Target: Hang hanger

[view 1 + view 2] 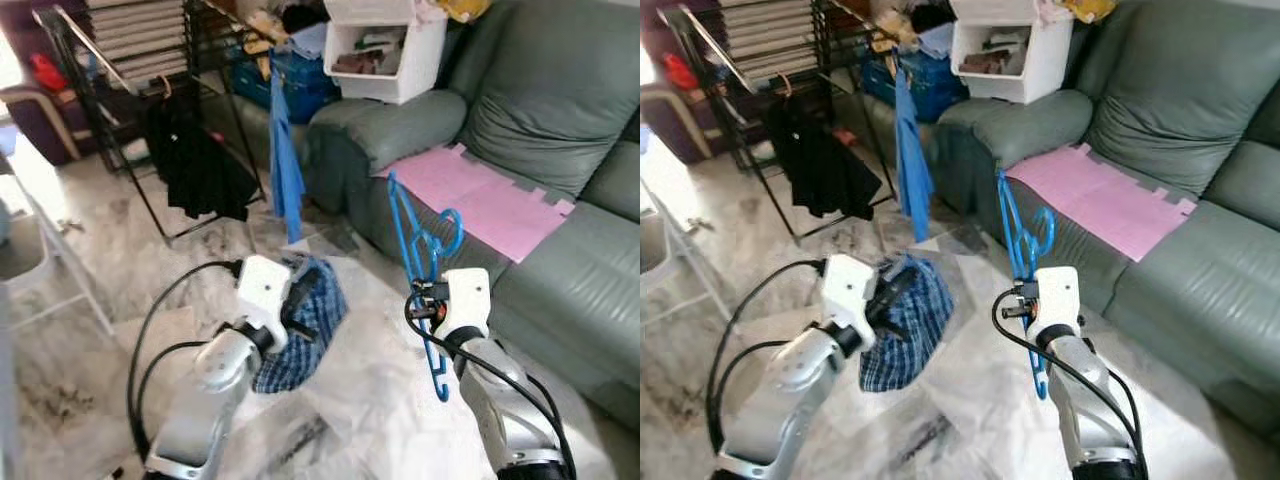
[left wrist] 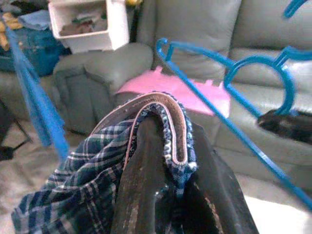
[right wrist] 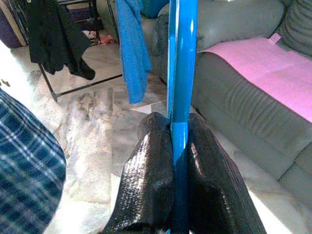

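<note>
A blue plastic hanger stands nearly upright in front of the sofa, held in my right gripper, which is shut on its bar. My left gripper is shut on a blue plaid garment that hangs from the fingers over the pale floor; its folded hem drapes over the black fingers. The hanger is just right of the garment, apart from it. A black drying rack stands at the back left with a black garment and a blue cloth hanging on it.
A grey-green sofa fills the right side, with a pink sheet on its seat and a white bin on its armrest. A blue crate sits behind the rack. A white frame stands at the left.
</note>
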Available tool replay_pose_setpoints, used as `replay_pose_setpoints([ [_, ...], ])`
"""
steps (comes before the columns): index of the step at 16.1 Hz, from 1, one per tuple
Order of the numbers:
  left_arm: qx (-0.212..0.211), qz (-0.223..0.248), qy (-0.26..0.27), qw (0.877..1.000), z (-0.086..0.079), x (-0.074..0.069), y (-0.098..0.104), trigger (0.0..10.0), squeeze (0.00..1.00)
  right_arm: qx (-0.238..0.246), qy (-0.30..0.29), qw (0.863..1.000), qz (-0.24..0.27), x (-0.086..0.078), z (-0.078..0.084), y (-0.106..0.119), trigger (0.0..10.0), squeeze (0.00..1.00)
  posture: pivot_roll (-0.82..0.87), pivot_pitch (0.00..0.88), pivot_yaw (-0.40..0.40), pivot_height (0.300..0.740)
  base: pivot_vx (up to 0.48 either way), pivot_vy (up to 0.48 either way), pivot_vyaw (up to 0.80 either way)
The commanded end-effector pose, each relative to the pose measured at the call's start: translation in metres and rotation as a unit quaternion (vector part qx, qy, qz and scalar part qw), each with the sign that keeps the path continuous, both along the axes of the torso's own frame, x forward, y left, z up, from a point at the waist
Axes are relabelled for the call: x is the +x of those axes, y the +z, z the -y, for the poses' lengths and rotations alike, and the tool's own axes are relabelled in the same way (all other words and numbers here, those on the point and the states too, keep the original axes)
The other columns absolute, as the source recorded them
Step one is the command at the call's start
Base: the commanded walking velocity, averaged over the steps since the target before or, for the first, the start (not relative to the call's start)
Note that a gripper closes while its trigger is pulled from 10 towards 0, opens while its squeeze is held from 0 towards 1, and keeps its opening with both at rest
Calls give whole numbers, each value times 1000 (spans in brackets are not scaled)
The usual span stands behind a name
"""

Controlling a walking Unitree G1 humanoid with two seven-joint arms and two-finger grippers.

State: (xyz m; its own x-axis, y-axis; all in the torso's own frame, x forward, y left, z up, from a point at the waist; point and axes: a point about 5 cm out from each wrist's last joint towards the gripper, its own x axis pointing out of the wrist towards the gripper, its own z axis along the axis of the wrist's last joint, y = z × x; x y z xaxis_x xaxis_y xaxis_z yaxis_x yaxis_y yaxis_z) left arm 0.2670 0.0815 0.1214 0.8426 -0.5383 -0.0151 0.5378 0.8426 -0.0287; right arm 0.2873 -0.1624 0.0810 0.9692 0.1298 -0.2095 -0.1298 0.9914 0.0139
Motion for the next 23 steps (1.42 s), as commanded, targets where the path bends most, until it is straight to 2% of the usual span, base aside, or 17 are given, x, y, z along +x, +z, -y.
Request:
replay_pose_setpoints([
  [1, 2, 14, 3, 1000, -3, 2, 6, 10000, 0, 2, -6, 1000, 10, 3, 2, 5, 10000, 0, -114, 0, 24, 740, 0, -480, 0],
  [13, 9, 16, 10, 1000, -3, 2, 3, 10000, 0, 6, -5, 1000, 5, 1, 3, 4, 10000, 0, -117, 0, 27, 740, 0, 0, 0],
  [14, 22, 29, 10, 999, -5, 3, 4, 10000, 0, 13, 12, 1000, 8, 0, 2, 6, 10000, 0, -117, 0, 26, 740, 0, 0, 0],
  [15, 63, 60, -6, 996, -8, 3, 7, 10000, 0, 17, 51, 998, 13, -1, -1, 12, 10000, 0, -116, 0, 24, 740, 0, 0, 0],
  [16, 129, 91, -32, 987, -13, 5, 9, 10000, 0, 1, 97, 995, 24, -2, -1, 19, 10000, 0, -115, 0, 21, 740, 0, 0, 0],
  [17, 186, 117, -68, 973, -16, 8, 12, 10000, 0, -15, 126, 991, 28, -3, 2, 24, 10000, 0, -115, 0, 18, 740, 0, 0, 0],
  [18, 267, 150, -133, 943, -20, 10, 18, 10000, 0, -43, 170, 984, 30, -4, 8, 30, 10000, 0, -108, 0, 14, 740, 0, 0, 0],
  [19, 321, 157, -201, 912, -26, 13, 24, 10000, 0, -74, 200, 976, 28, -3, 16, 34, 10000, 0, -102, 0, 11, 740, 0, 0, 0],
  [20, 423, 120, -300, 847, -43, 19, 24, 10000, 0, -117, 241, 963, 23, 1, 26, 40, 10000, 0, -99, 0, 13, 740, 0, 0, 0],
  [21, 518, 92, -326, 786, -66, 35, 27, 10000, 0, -144, 262, 954, 21, 5, 28, 43, 10000, 0, -98, 0, 20, 740, 0, 0, 0],
  [22, 555, 104, -293, 771, -72, 53, 34, 10000, 0, -148, 275, 950, 20, 7, 27, 44, 10000, 0, -99, 0, 24, 740, 0, 0, 0],
  [23, 623, 138, -266, 722, -78, 69, 39, 10000, 0, -150, 283, 947, 20, 8, 26, 46, 10000, 0, -102, 0, 27, 740, 0, 0, 0],
])
